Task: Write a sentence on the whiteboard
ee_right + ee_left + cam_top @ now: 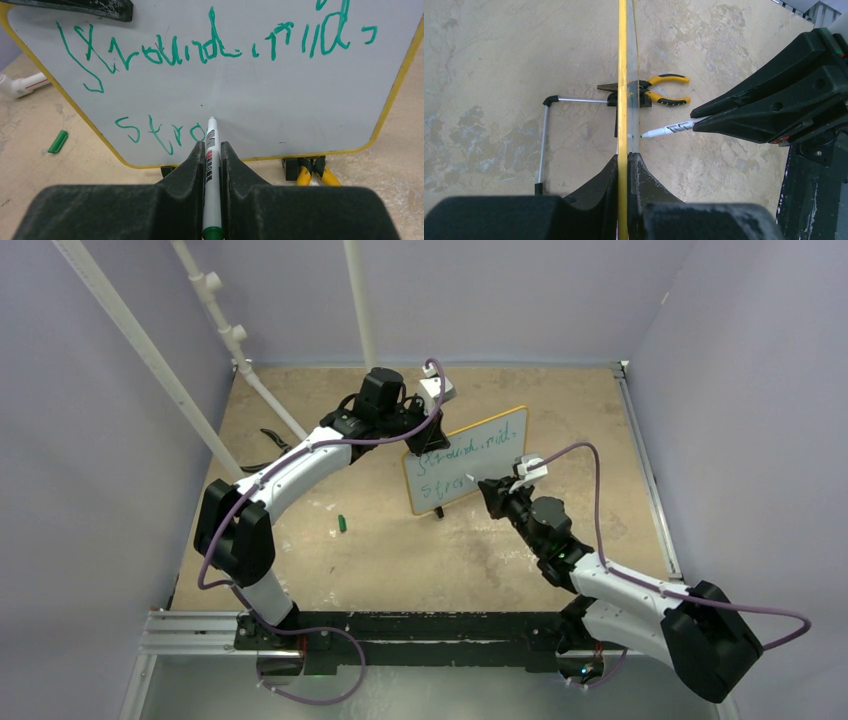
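The whiteboard [480,445] stands upright near the middle of the table, a white board in a yellow frame [622,75] on black feet. My left gripper [420,433] is shut on its top left edge; in the left wrist view the left gripper [628,157] pinches the board edge-on. The sentence [200,47] is green handwriting, with a shorter second line [160,132] below. My right gripper [212,145] is shut on a white marker [211,165]. The marker [671,129] has its tip at or just short of the board face, at the end of the second line.
A green marker cap [341,523] lies on the table left of the board. Yellow-handled pliers [664,90] lie by the board's foot. A bent metal rod [545,140] juts out behind the board. White pipes [225,330] lean at the back left.
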`<state>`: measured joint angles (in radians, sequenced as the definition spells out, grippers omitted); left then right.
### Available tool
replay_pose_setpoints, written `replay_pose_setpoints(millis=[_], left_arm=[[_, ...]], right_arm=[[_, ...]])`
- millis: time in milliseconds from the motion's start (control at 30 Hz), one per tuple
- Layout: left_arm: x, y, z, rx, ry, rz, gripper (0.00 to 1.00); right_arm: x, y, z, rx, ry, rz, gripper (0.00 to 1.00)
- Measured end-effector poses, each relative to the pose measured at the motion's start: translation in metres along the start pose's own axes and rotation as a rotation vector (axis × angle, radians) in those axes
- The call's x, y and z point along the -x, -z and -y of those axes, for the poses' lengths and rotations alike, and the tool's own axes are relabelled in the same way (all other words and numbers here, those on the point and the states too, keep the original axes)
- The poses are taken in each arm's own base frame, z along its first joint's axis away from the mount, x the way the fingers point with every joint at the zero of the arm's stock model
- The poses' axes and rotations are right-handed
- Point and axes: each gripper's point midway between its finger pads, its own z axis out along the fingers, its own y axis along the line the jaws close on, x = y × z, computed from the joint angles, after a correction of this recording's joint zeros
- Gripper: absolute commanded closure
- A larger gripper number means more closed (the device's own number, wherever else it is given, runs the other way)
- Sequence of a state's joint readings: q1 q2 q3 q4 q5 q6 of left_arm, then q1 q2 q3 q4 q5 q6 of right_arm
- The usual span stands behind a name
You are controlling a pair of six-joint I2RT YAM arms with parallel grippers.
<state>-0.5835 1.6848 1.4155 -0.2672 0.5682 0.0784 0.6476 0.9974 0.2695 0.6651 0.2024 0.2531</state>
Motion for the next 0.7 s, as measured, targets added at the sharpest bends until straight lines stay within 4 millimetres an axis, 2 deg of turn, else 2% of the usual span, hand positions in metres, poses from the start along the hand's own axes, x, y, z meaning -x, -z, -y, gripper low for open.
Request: replay_pose_setpoints(millis=[267,700], left_arm=[[0.0,0.0,0.0,0.0,-0.005,0.0,1.0],[0.0,0.0,0.0,-0.001,-0.011,0.0,1.0]], right_arm=[[-0.026,-0.003,0.003,-0.007,0.017,-0.083,1.0],[-0.022,-0.004,0.001,0.003,0.017,-0.067,1.0]])
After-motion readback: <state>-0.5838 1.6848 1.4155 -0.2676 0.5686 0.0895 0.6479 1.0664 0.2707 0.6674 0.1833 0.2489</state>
